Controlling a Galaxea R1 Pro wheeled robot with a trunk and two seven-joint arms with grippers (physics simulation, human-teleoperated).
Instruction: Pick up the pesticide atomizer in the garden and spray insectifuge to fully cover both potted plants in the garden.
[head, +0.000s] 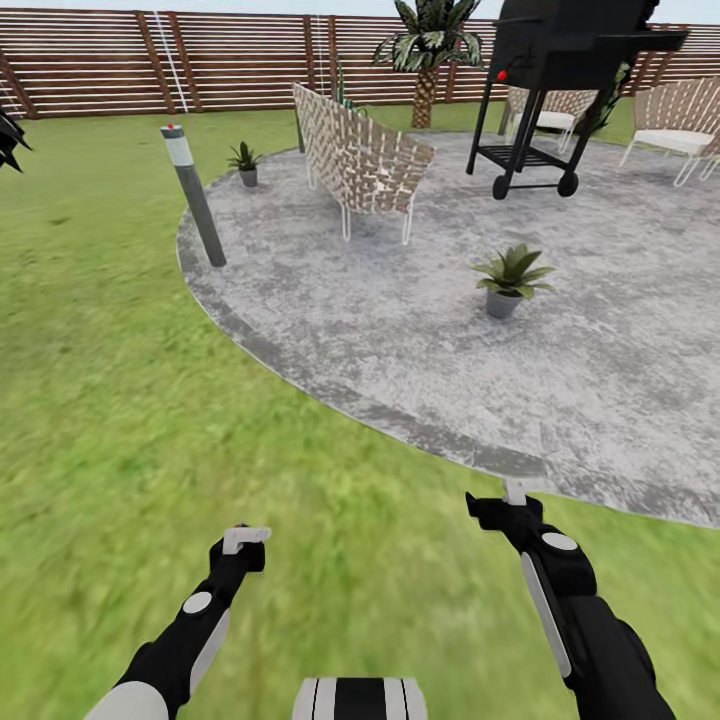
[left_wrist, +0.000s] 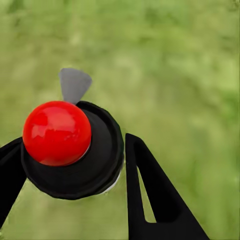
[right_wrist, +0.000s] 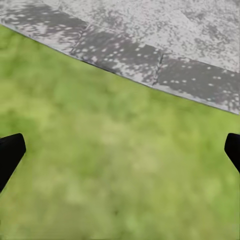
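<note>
Between the black fingers of my left gripper (left_wrist: 75, 142) sits the pesticide atomizer (left_wrist: 97, 167), seen end-on as a round black top with a red ball and a grey nozzle tab. That gripper (head: 245, 540) hovers over lawn at lower left and covers the bottle's body. My right gripper (head: 515, 495) is open and empty over grass near the patio rim; in its own wrist view the gripper (right_wrist: 120, 155) has its tips far apart. One potted plant (head: 510, 280) stands on the patio ahead of the right arm. The other potted plant (head: 246, 163) is far off by the patio's left edge.
A grey bollard lamp (head: 195, 195) leans at the patio's (head: 400, 330) left rim. A wicker seat (head: 365, 160) stands between the plants, a black grill (head: 560, 90) behind, more wicker chairs (head: 680, 130) at right. A wooden fence (head: 230, 60) closes the lawn.
</note>
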